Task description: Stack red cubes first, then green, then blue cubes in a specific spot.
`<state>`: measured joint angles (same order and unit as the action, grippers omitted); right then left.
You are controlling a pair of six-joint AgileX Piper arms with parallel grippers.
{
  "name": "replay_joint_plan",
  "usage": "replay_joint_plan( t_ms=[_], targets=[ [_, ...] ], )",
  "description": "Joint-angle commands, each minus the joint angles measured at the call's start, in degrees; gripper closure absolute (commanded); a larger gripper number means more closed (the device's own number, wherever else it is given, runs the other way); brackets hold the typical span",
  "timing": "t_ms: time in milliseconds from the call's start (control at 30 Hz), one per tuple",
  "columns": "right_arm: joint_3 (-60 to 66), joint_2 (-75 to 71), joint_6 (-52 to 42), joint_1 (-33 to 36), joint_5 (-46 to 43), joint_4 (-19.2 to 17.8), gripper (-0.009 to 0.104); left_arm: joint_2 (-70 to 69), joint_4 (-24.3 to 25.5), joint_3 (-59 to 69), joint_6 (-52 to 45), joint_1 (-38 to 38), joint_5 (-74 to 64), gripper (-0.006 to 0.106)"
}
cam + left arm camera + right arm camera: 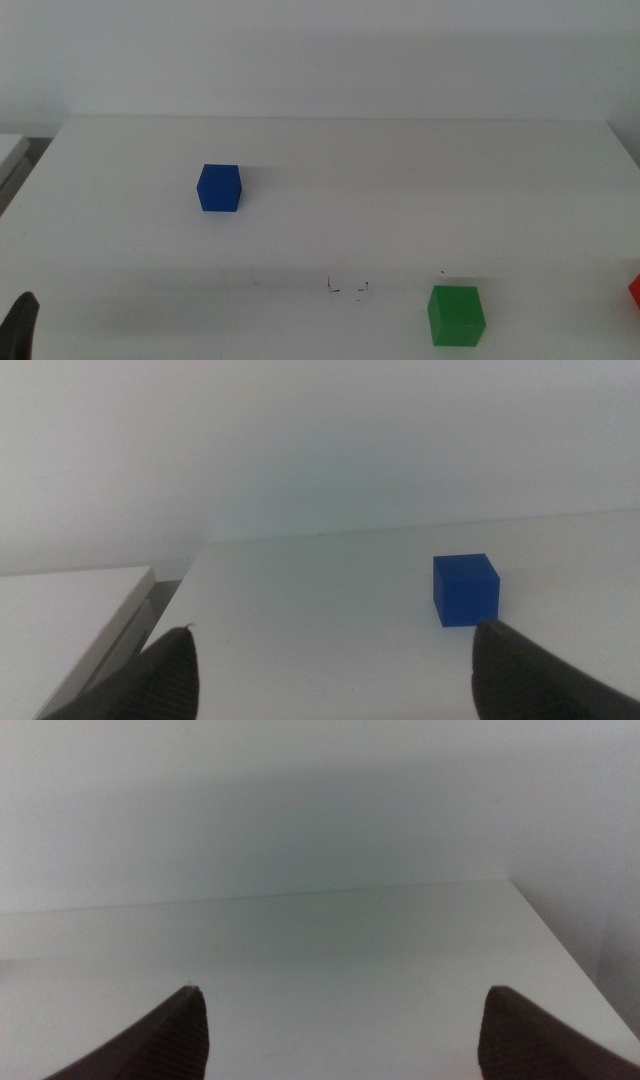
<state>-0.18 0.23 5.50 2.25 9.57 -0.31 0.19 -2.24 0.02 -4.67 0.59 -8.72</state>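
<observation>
White table (330, 150) against a plain white wall; the surface is matte and evenly lit.

Left side: left gripper (335, 660) waits raised at the near left corner of the table, only a dark sliver of it showing in the middle view. Jaws spread wide, nothing between them. Its wrist camera sees the blue cube (465, 589) ahead, well apart from the jaw tips.

Blue cube (219, 188) sits flat on the table, left of centre, towards the far side.

Centre, near edge: the marked spot (348, 288), a few tiny dark pen strokes on bare tabletop. Nothing stands on it.

Right of the marks: green cube (456, 315), flat on the table, close to the near edge.

Far right edge: red cube (635, 291), cut off by the frame, only a corner visible.

Right gripper (340, 1025): outside the middle view. Jaws spread wide over bare table, holding nothing.
</observation>
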Motion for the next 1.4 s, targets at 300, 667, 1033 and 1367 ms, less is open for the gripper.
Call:
replay_joint_plan(
  t_ms=[300, 667, 1033, 1367],
  targets=[
    [-16.2, 4.2, 1.1, -0.5, 12.4, 0.3, 0.017, -0.2, -0.2, 0.0, 0.1, -0.1, 0.7, 0.007],
    [-58.0, 27.8, -1.5, -0.5, 58.1, 2.2, 0.017, -0.2, -0.2, 0.0, 0.1, -0.1, 0.7, 0.007],
    [-68.5, 36.9, -2.8, -0.5, 60.4, 4.6, 0.017, -0.2, -0.2, 0.0, 0.1, -0.1, 0.8, 0.007],
    [-68.5, 43.8, -2.0, -0.5, 60.4, 4.6, 0.017, -0.2, -0.2, 0.0, 0.1, -0.1, 0.8, 0.007]
  ],
)
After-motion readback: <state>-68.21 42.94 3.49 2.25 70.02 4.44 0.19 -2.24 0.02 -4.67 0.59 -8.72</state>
